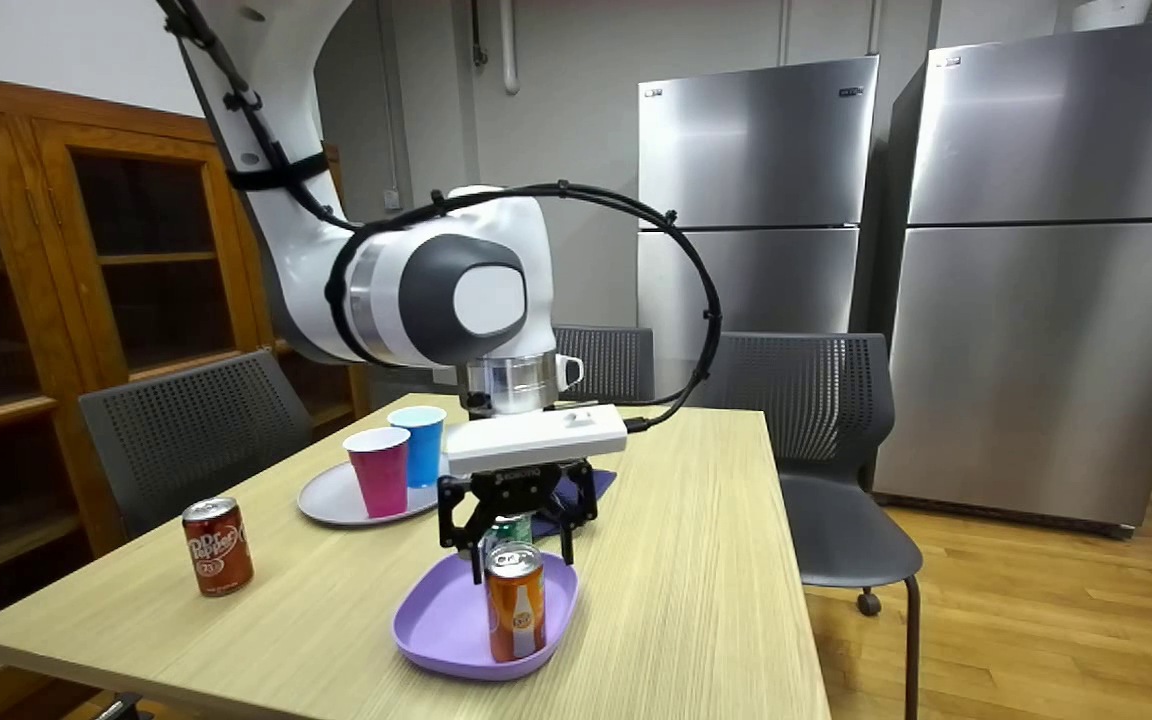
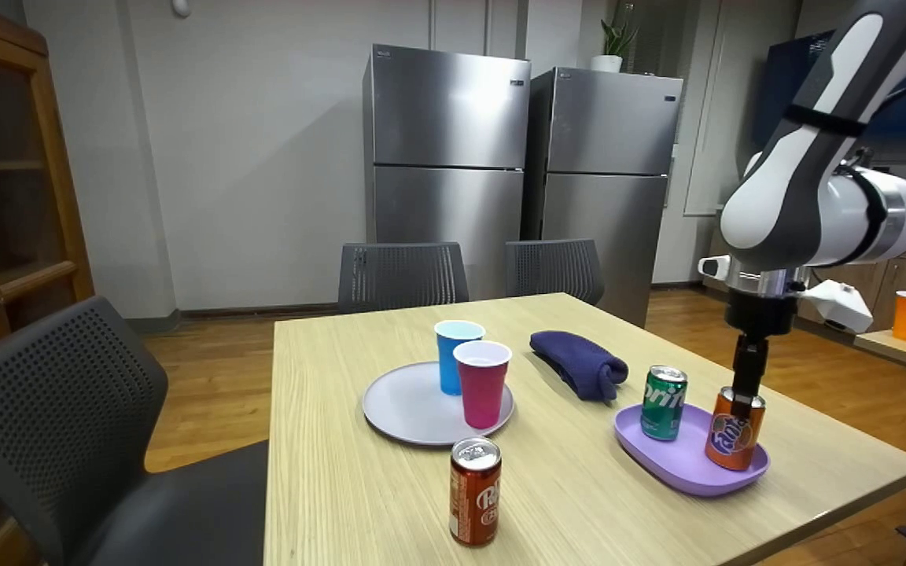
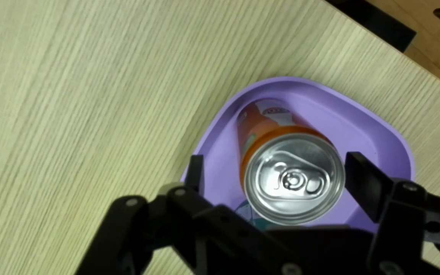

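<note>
My gripper (image 1: pixel 523 565) is open over an orange Fanta can (image 1: pixel 516 615), also shown in an exterior view (image 2: pixel 724 444). The can stands upright in a purple tray (image 2: pixel 689 468). In the wrist view the fingers (image 3: pixel 276 172) are on either side of the can's silver lid (image 3: pixel 294 179). There is a gap at the left finger; the right finger is close to the rim, and I cannot tell if it touches. A green Sprite can (image 2: pixel 664 405) stands beside it in the tray, mostly hidden behind the gripper in the wrist view.
A Dr Pepper can (image 2: pixel 475 495) stands on the light wood table (image 1: pixel 676 620). A grey plate (image 2: pixel 398 405) holds a pink cup (image 2: pixel 482 389) and a blue cup (image 2: pixel 449 362). A dark blue cloth (image 2: pixel 579 362) lies behind the tray. Grey chairs (image 1: pixel 836 520) stand around the table.
</note>
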Robot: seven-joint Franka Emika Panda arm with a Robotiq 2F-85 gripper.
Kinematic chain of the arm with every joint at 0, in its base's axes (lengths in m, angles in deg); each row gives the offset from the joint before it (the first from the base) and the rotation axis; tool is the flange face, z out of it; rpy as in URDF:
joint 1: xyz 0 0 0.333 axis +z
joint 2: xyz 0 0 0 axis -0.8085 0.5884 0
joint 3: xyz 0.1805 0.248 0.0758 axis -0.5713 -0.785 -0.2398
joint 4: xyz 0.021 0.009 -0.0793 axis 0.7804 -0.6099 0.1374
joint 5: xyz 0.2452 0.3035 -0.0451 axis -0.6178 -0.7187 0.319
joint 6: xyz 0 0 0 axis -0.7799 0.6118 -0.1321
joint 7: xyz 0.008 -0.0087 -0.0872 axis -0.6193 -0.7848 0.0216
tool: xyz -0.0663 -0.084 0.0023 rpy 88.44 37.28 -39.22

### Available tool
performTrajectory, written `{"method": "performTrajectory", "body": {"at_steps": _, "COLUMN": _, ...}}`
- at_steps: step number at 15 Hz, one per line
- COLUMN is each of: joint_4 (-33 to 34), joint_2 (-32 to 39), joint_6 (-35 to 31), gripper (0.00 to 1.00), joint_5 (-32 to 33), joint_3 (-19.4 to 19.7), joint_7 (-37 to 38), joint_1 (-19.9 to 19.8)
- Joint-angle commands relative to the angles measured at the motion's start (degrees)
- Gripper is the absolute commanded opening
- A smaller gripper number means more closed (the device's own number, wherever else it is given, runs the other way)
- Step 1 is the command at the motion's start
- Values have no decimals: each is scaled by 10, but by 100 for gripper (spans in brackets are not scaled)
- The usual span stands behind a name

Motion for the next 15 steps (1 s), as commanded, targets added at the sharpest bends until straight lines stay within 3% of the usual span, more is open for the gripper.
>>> {"method": "performTrajectory", "body": {"at_steps": 1, "joint_4": 8, "joint_2": -41, "joint_6": 43, "gripper": 100, "joint_5": 25, "joint_3": 8, "joint_7": 15, "joint_1": 0}}
{"method": "performTrajectory", "body": {"at_steps": 5, "joint_4": 22, "joint_2": -81, "joint_6": 100, "gripper": 100, "joint_5": 10, "joint_3": 9, "joint_7": 4, "joint_1": 0}}
{"method": "performTrajectory", "body": {"at_steps": 15, "joint_4": 19, "joint_2": -146, "joint_6": 151, "gripper": 100, "joint_5": 16, "joint_3": 5, "joint_7": 116, "joint_1": 48}}
